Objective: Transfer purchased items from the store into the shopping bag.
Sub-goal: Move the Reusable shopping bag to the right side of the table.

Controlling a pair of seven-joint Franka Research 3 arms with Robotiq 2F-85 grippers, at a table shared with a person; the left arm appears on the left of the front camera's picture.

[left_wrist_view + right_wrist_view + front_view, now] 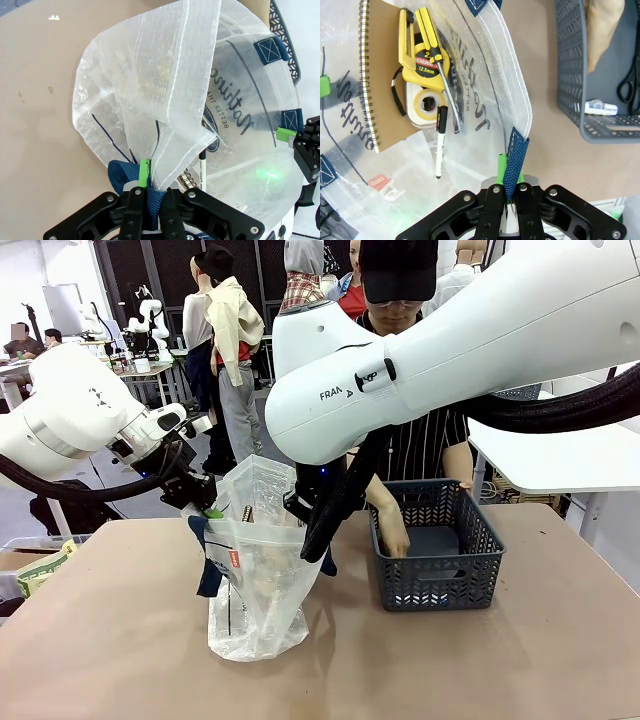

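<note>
- While its jaws are pressed tight together, the left gripper (148,187) pinches a dark navy woven handle (124,176) and the adjoining rim of the translucent whitish crinkly plastic shopping bag (150,75).
- Just as tightly squeezed, the right gripper (510,194) clamps the opposite navy handle strap (516,155) against its green pads (500,165).
- From the front, the two grippers hold the bag's mouth spread between them, while its bottom rests on the brown table (100,640).
- Several purchased items lie inside the bag, seen through the plastic:
  - a brown-covered spiral notebook (377,75);
  - a yellow and black tape measure (427,59) lying on the notebook;
  - a screwdriver with a yellow-and-black striped handle (426,27) across the tape measure;
  - a pale yellowish roll of tape (422,105) just below them;
  - a black-and-white marker pen (440,145) touching the roll.
- Beside the bag, on the right gripper's side, stands a dark grey mesh plastic basket (430,585).
- It holds black-handled scissors (627,90) and a small white-and-blue object (600,106) too small to identify.
- A person's hand (393,530) reaches down into it.
- All the bagged goods sit in the bag, between the two grippers.
</note>
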